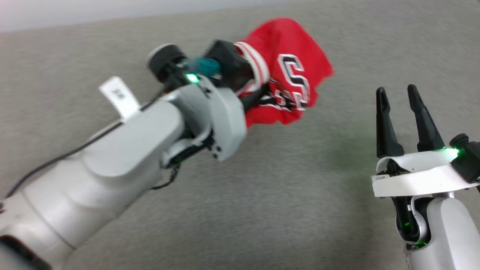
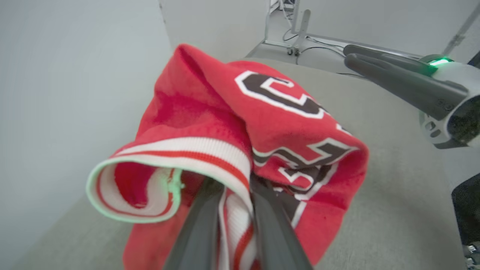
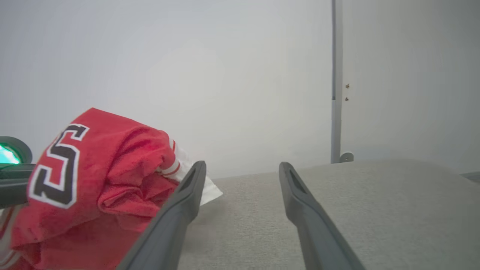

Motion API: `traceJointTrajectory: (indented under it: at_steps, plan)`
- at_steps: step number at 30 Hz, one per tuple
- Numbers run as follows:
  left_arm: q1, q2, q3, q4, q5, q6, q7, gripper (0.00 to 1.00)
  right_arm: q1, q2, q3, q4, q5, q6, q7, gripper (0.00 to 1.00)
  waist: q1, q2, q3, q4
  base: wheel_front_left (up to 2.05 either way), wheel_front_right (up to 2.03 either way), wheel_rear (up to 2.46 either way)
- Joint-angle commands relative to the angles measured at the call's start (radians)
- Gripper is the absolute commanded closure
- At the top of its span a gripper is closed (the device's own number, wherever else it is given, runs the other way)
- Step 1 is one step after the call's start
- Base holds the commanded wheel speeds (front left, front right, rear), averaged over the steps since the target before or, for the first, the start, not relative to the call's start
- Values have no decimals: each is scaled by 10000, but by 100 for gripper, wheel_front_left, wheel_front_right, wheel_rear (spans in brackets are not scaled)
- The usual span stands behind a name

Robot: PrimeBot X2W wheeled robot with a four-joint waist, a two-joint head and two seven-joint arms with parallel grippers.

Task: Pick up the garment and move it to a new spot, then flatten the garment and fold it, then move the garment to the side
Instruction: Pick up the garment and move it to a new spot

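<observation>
1. The garment (image 1: 288, 71) is a red shirt with black-and-white letters. It is all bunched up, over the far middle of the grey table (image 1: 262, 202).
2. It looks lifted, and the cloth hangs down in folds. The picture is too blurry to tell if its low edge touches the table.
3. The left gripper (image 2: 235, 185) holds the garment. Its two dark fingers are pinched close together on the red-and-white striped trim. The rest of the garment flops over the fingertips and hangs on their far side.
4. It is likely held by one spot like this so it can be carried to a new place. The garment is not flat or folded yet.
5. The right gripper (image 1: 396, 90) is at the near right, well apart from the garment. Its fingers stand wide apart with nothing between them. It probably waits there so it can help spread the garment flat.
</observation>
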Motion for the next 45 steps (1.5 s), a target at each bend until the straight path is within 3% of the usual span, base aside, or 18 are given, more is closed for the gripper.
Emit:
traceJointTrajectory:
  at_steps: [1, 5, 8, 18, 31, 33, 35, 36, 37, 45]
  plan:
    - [-262, -138, -232, 92, -81, 12, -227, 100, -46, 94, -59, -38, 74, -14, -5, 0, 0, 0, 697, -1238, 0, 0, 0]
    - [-585, -528, -1032, 96, -588, 12, -924, 100, 29, 186, -298, -22, 245, -14, -5, 0, 0, 0, 884, -1859, 0, 0, 0]
    - [-503, -378, -1293, 113, -667, 17, -783, 100, 48, 230, -370, 2, 389, -14, -5, 0, 0, 0, 987, -2228, 0, 0, 0]
    - [776, 291, -1327, -596, 205, 17, 2625, 100, -55, 235, -279, -105, 1269, -14, -5, 0, 0, 0, 1404, -2664, 0, 0, 0]
    - [900, 523, -1481, 470, 955, 90, 4857, 100, -318, 232, -30, -149, 1858, -14, -5, 0, 0, 0, 1986, -3139, 0, 0, 0]
    - [894, 548, -1495, 567, 1035, 92, 4966, 80, -336, 232, -29, -125, 1877, -14, -5, 0, 0, 0, 2021, -3167, 0, 0, 0]
    - [841, 575, -1495, 686, 1059, 103, 4775, 52, -315, 231, -66, -85, 1870, -14, -4, 0, 0, 0, 1969, -3111, 0, 0, 0]
    - [815, 585, -1492, 724, 1031, 103, 4663, 16, -288, 232, -59, -69, 1814, -14, -4, 0, 0, 0, 1909, -3044, 0, 0, 0]
    - [762, 588, -1483, 754, 1053, 103, 4505, 0, -264, 231, -37, -49, 1729, -14, -4, 0, 0, 0, 1829, -2952, 0, 0, 0]
    - [374, 451, -1365, 775, 903, 111, 2842, 0, -51, 222, -71, 24, 980, -14, -4, 0, 0, 0, 963, -1920, 0, 0, 0]
